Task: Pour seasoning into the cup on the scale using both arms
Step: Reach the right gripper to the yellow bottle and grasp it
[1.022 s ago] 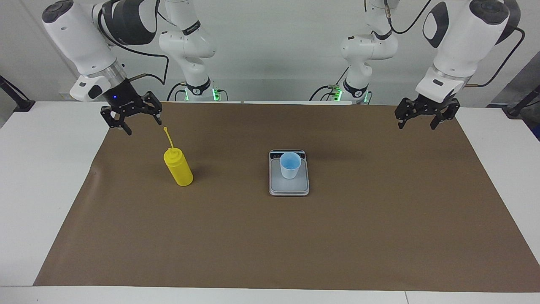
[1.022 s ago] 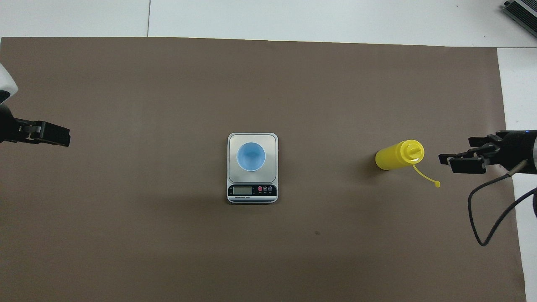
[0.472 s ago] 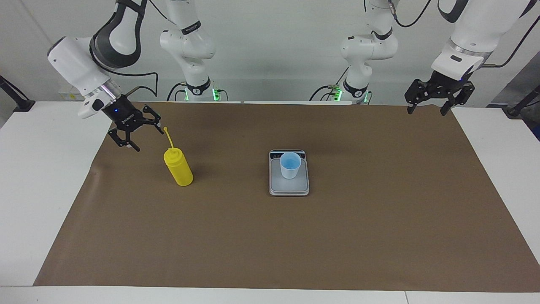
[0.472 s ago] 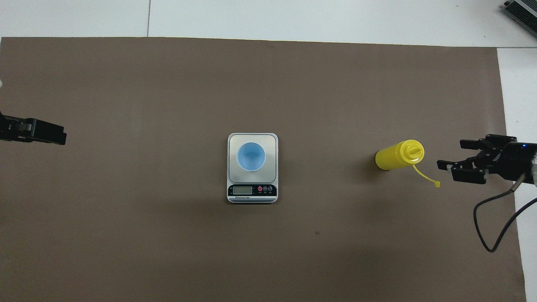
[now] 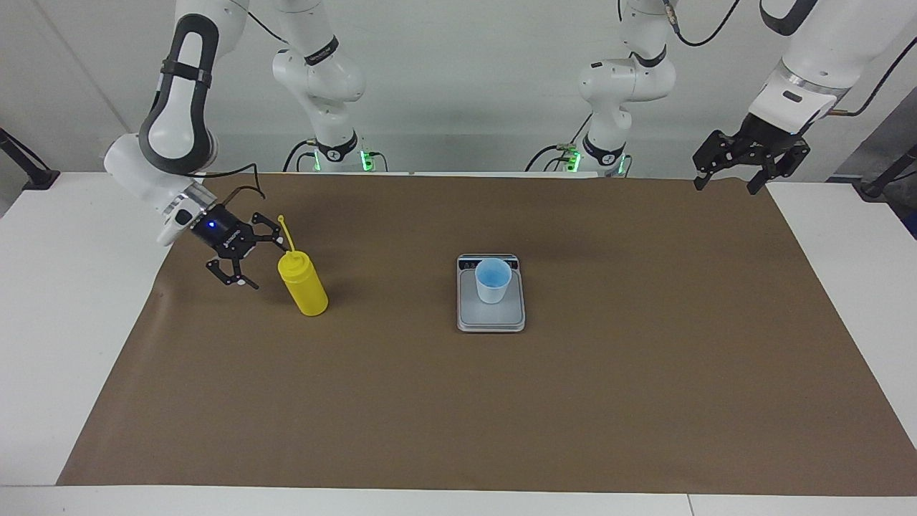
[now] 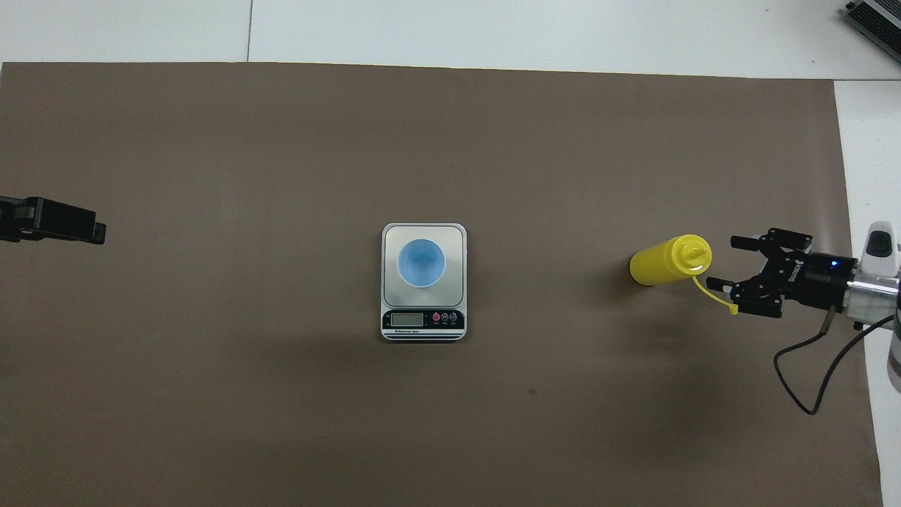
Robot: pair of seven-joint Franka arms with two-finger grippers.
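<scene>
Bottle (image 5: 304,285) stands upright on the brown mat (image 5: 458,401) at the right arm's end of the table, nozzle up, cap strap (image 5: 285,233) sticking up off the top. Right gripper (image 5: 247,264) sits low just beside it, turned sideways with its jaws spread wide and empty, mouth facing the bottle body; not touching, from what I can see. Reads as lining up a side grab so the bottle can later be tipped. Strap is right by the finger nearer the robots, could snag.

Scale (image 5: 491,315) is mid-table, well apart from that gripper, display strip on the edge nearer the robots. Cup (image 5: 493,281) stands upright on its plate, rim up, looks empty; parked there so the pour gets weighed.

Left gripper (image 5: 741,166) hangs over the mat's edge at the left arm's end, well apart from the cup, jaws wide, holding nothing. Waiting.

Can't tell the bottle's fill level: opaque. Nothing poured yet.
</scene>
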